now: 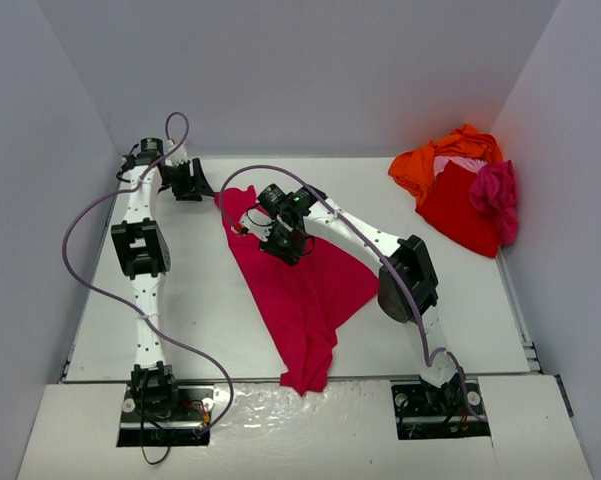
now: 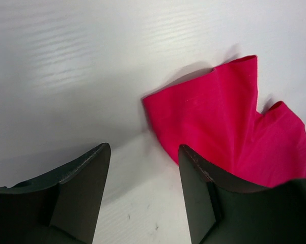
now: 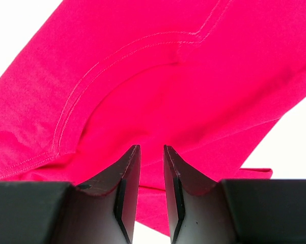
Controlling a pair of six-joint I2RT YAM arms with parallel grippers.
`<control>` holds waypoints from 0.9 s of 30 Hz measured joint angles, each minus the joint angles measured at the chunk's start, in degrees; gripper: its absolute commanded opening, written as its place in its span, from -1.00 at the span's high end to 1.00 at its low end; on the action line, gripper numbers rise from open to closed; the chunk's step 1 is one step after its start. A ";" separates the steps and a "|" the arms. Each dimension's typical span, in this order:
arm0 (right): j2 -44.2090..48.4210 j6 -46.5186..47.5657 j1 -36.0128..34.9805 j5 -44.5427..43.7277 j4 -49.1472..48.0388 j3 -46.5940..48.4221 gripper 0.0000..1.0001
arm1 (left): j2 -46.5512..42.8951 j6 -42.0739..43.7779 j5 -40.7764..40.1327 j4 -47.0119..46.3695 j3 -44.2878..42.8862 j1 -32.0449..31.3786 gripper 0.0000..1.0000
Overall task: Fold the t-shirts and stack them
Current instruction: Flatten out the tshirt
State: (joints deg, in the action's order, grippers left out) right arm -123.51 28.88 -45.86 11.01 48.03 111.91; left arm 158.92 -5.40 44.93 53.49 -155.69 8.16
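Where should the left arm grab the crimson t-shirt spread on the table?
Likely its far corner by the left gripper: the crimson cloth t-shirt ripples up there. Approach over the bare white table, fingers straddling a ridge.

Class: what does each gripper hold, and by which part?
Left gripper: open, empty. Right gripper: nearly shut by the collar of the crimson shirt; a grip cannot be confirmed.

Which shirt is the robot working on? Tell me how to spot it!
Look at the white table between the two arms. The crimson shirt lies spread out in the middle, with the right hand over its middle. It is the only shirt lying alone; the others sit bunched in a pile in the far right corner.
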 measured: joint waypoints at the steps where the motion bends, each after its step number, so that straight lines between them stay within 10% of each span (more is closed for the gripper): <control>1: -0.06 -0.14 0.02 0.01 -0.14 0.16 0.55 | -0.20 0.27 0.14 0.63 0.20 0.37 -0.09; 27: -2.98 -0.86 0.00 -0.03 -0.26 1.78 0.55 | 4.34 -14.12 25.42 1.32 3.35 -1.86 -0.07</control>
State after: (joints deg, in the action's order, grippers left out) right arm -126.50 28.02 -45.86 10.98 47.77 113.69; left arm 163.26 -19.52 70.35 54.80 -152.33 6.29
